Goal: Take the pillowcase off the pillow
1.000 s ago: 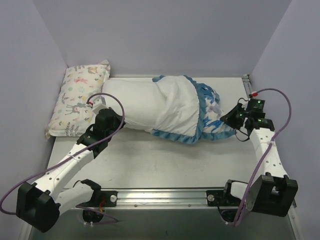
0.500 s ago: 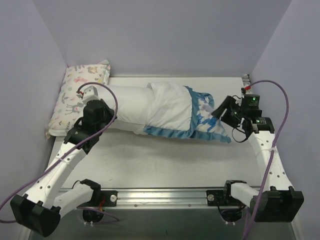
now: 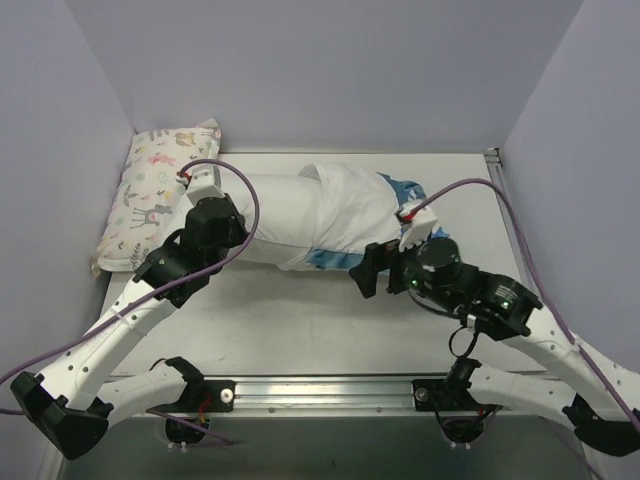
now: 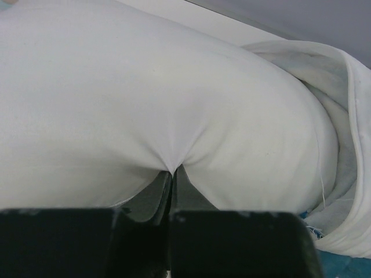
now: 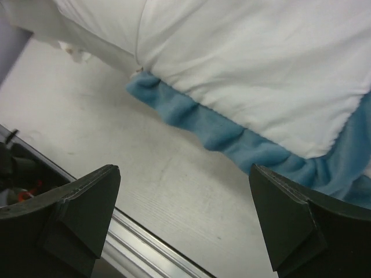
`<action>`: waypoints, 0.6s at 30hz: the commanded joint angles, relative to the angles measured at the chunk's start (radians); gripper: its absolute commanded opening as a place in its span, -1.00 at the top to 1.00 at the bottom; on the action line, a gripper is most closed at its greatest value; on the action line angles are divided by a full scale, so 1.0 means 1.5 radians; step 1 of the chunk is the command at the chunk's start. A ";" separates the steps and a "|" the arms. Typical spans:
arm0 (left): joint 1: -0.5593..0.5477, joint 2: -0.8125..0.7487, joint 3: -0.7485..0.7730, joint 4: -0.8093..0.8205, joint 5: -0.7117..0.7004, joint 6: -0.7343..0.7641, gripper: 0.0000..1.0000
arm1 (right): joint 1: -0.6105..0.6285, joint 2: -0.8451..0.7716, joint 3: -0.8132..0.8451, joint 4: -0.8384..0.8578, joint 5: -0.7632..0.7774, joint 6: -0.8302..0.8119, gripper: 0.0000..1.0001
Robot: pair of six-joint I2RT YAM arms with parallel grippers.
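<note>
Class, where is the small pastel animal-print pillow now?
Top view: that animal-print pillow lies at the table's far-left corner, beside the plump white pillow.

We lose the pillow's (image 3: 272, 210) right end inside the pillowcase (image 3: 352, 212). Just right of the pillow, the right gripper (image 3: 368, 270) covers part of the pillowcase's frilled edge; its print barely shows.

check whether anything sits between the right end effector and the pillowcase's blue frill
Nothing visible does. The right end effector is open over bare table, and the teal frill of the pillowcase lies just ahead of it, uncovered. The left end effector is shut on the pillow.
</note>
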 commanded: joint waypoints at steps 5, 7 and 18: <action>-0.024 -0.017 0.066 0.030 -0.040 0.005 1.00 | 0.173 0.206 -0.030 0.029 0.390 -0.103 -1.00; -0.026 -0.021 0.071 0.021 -0.041 0.008 1.00 | 0.167 0.252 -0.033 0.039 0.454 -0.123 -1.00; -0.028 -0.034 0.079 0.004 -0.036 0.022 1.00 | 0.100 0.301 0.048 0.069 0.604 -0.163 0.74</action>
